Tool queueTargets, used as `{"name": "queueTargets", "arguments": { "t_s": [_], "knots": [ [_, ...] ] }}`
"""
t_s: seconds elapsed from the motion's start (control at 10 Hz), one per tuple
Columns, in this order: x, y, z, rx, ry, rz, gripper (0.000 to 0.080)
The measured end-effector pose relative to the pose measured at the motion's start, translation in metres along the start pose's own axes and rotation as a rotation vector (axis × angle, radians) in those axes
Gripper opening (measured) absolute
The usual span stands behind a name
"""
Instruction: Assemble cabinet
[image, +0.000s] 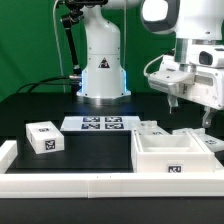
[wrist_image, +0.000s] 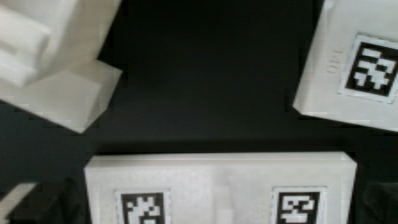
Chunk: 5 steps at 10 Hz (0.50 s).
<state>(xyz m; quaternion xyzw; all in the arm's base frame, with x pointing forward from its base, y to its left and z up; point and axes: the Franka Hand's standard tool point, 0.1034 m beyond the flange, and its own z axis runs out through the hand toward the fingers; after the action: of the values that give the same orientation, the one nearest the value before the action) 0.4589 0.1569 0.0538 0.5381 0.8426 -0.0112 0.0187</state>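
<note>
Clock is laid on the exterior view, 12 at the arm's base. The gripper (image: 173, 98) hangs in the air at approx. 2–3 o'clock, above and behind the cabinet frame (image: 172, 156), w/ nothing visibly in it. It's too small here to tell if the jaws are apart or together. The frame sits open side up at 4 o'clock on the black table (image: 90, 152), tag on its near wall, just inside the border rail (image: 90, 184). A drawer block (image: 45, 138) lies well apart at 8 o'clock. The marker board (image: 100, 124) is near centre, and a smaller white piece (image: 150, 129) sits just behind the frame.

Wrist cam: a tagged part (wrist_image: 365, 70) and a two-tag panel (wrist_image: 214, 185) lie apart, bare table b/w them.

Judgement: this is an approach to pick up a loose part near the frame. To do it well:
- Centre over the chosen part before dropping, then come straight down.
- Set the jaws wide enough to straddle its narrow faces.
- Keep clear of the frame's rear wall so it isn't nudged.
- Close only once both fingers are beside the part, not on top.
</note>
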Motion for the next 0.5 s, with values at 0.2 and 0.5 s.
{"name": "queueTargets", "arguments": {
  "t_s": [0.2, 0.5],
  "knots": [
    [0.0, 0.0, 0.001, 0.002, 0.001, 0.003, 0.0797],
    [0.019, 0.002, 0.012, 0.017, 0.019, -0.013, 0.0797]
  ]
}}
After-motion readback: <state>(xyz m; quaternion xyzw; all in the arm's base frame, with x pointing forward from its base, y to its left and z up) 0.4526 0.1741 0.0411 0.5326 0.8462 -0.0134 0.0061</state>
